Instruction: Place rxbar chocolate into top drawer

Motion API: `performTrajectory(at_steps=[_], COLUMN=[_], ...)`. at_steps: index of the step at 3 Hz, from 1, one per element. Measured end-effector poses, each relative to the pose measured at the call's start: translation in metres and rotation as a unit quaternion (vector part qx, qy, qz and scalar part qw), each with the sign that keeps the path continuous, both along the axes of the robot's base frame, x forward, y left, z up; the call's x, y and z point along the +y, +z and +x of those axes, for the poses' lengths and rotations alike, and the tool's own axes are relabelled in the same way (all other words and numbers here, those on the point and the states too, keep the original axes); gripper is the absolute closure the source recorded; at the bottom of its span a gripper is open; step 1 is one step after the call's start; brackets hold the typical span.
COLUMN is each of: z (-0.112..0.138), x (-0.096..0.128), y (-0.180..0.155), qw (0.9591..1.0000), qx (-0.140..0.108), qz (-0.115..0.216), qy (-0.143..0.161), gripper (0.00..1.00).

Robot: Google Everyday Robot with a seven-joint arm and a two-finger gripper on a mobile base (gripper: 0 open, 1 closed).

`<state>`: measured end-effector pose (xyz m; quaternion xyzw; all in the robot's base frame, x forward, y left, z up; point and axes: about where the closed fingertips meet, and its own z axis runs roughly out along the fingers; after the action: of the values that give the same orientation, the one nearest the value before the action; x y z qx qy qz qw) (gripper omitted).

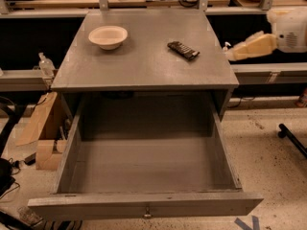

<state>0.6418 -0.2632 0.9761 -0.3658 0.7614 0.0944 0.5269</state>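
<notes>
Wide, deep grey top drawer (144,204) nearest, pulled fully out; flat front panel, small metal knob (147,211) at its centre. Brown cardboard box (41,128) on floor just left of drawer. Behind and above, flat grey counter (144,68). Small flat dark-wrapped rxbar chocolate (183,50) lies on counter, right of middle, set at angle, outside drawer. Round cream bowl (108,36) on counter's far left, well apart from bar. Cream-coloured pincer (236,52) beyond counter's right edge, level with bar, apart from it. Released or clenched: cannot tell.
</notes>
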Motion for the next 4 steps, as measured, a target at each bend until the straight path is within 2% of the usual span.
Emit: performTrajectory(at_steps=[1, 2, 3, 4], z=[0.070, 0.118, 0.151, 0.171], x=[0.021, 0.031, 0.044, 0.064], y=[-0.011, -0.019, -0.033, -0.055], qw=[0.9974, 0.9945, 0.9952, 0.9978], qx=[-0.033, -0.041, -0.025, 0.000], qz=[0.061, 0.093, 0.093, 0.067], qy=[0.021, 0.026, 0.016, 0.002], gripper=[0.00, 0.00, 0.00, 0.00])
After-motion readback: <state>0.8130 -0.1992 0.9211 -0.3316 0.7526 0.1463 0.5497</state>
